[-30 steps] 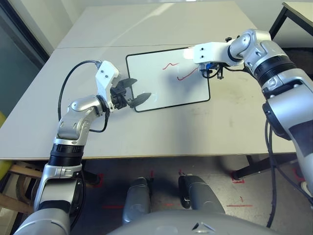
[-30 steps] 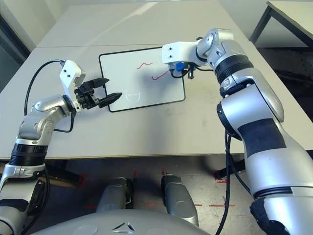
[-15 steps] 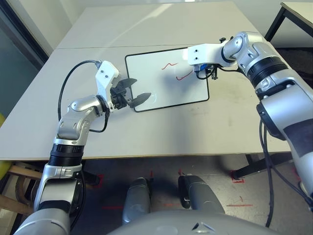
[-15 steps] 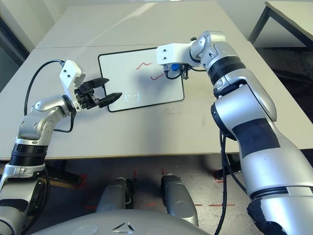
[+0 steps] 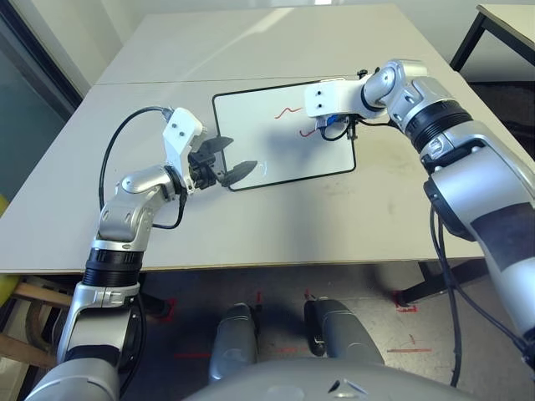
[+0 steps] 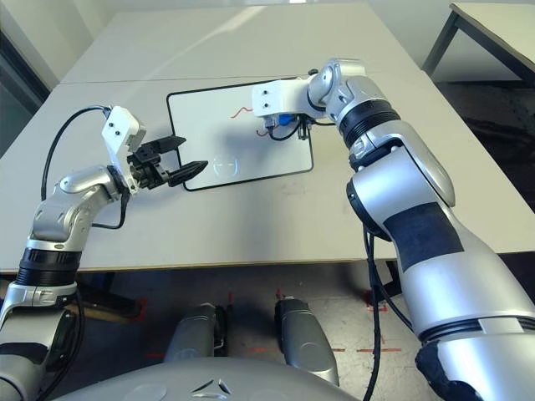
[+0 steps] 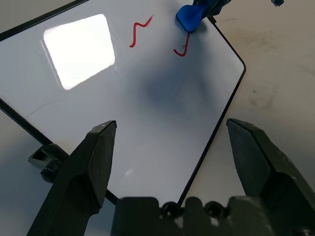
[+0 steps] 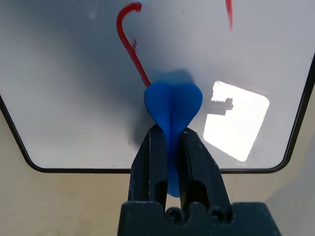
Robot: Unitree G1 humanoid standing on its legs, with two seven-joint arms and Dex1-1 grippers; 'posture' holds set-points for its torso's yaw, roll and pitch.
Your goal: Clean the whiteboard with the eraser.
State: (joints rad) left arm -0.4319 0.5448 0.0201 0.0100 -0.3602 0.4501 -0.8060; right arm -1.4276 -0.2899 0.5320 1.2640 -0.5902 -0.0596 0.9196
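**Blue eraser rubbing at a red line**

The whiteboard (image 5: pixel 282 132) lies flat on the grey table (image 5: pixel 276 217). The right gripper (image 8: pixel 169 140) is squeezed tight on the eraser (image 8: pixel 173 105), holding it by its thin middle so the fat round end pokes out. That end sits on the board at the foot of a red hook mark (image 8: pixel 130 44). A second red squiggle (image 5: pixel 289 111) is just beside it, not touched.

The eraser looks small, light and a bit soft, so the middle is a good place to hold. The board looks thin and light, and it could slide when rubbed.

The left gripper (image 5: pixel 229 159) hangs wide open over the board's near corner, holding nothing.

There are no boxes or bowls here.
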